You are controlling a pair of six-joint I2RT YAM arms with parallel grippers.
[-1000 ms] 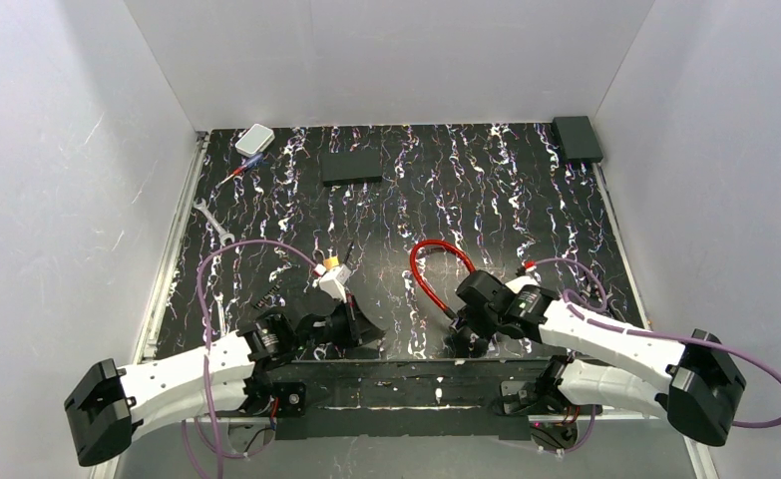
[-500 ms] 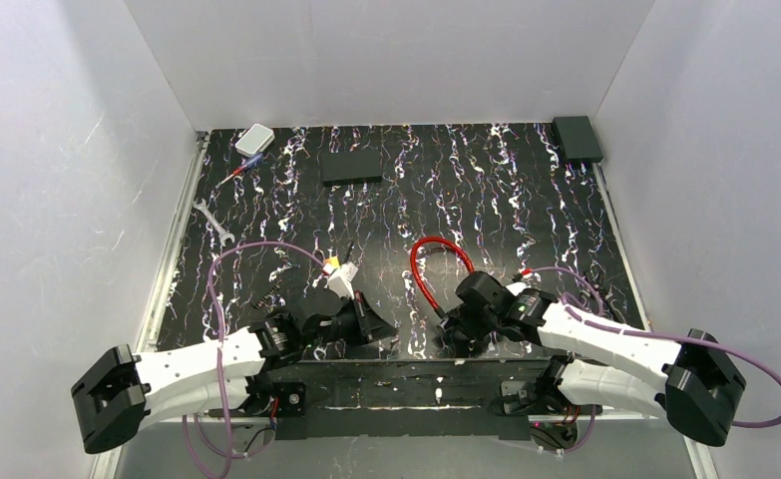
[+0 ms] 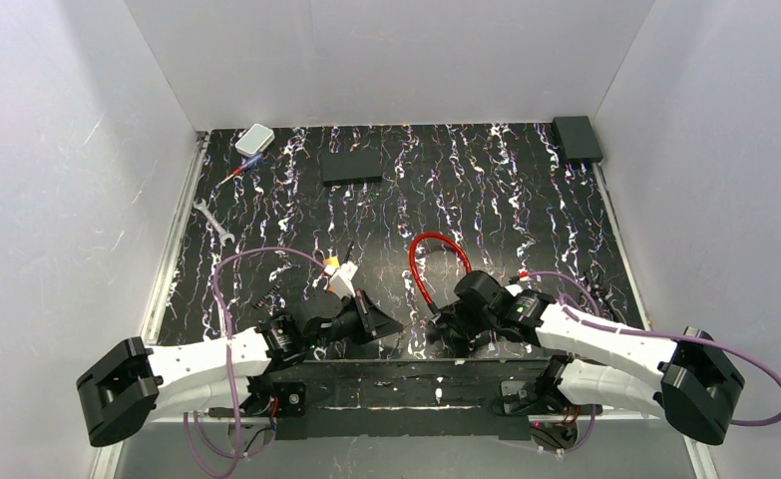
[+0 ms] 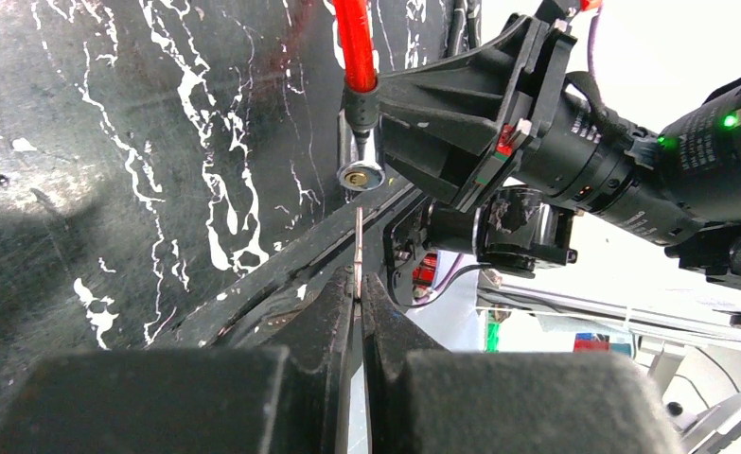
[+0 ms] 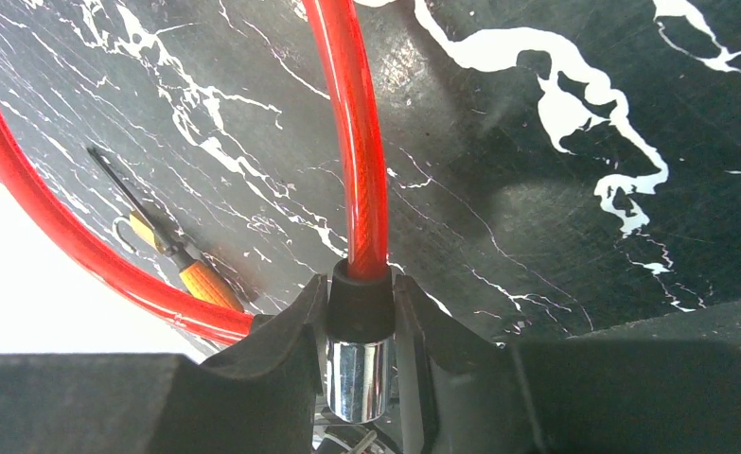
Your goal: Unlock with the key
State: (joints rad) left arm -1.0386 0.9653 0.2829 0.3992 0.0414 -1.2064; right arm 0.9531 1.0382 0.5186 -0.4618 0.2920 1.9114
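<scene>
Left gripper point(image 4: 358, 288): pinched tight on the key point(image 4: 359, 236), whose blade is edge-on and projects straight ahead of the fingertips.
Key tip: just short of the keyhole face of the lock barrel point(image 4: 361, 174); apparently aligned for insertion, not yet entered.
Right gripper point(image 5: 361, 307): clamped across the barrel to steady it, with the red cable point(image 5: 355, 142) rising beyond its fingers.
</scene>
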